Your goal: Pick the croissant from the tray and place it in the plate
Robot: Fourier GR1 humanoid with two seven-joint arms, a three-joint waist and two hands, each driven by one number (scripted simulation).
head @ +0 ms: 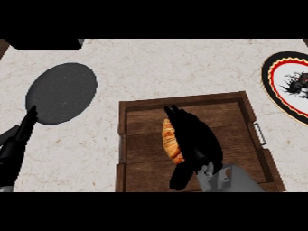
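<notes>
A pale, speckled stone bench [156, 72] fills most of the view, seen from steeply above. Dark wood shows past its edge at the top left and top right corners, and a black block [44, 43] sits at the bench's far edge, left of centre.

A brown wooden tray [143, 135] with a raised rim lies in the lower middle of the bench, reaching down to the lower edge of the view. A pale handle shows on its right side.

A white plate [286, 97] with a red, black and yellow rim and a dark figure at its centre lies at the far right, well apart from the tray and partly cut off by the edge.

A dark grey pan [63, 92] lies to the left of the tray, its handle running towards the lower left.

The right hand [195, 140] is over the tray, fingers long and straight, uncurled, lying along the right side of the croissant [171, 140].

The left hand [13, 155] shows at the lower left beside the pan's handle, fingers straight and gripping nothing.

The golden croissant lies lengthwise in the middle of the tray, partly hidden by the right hand.
</notes>
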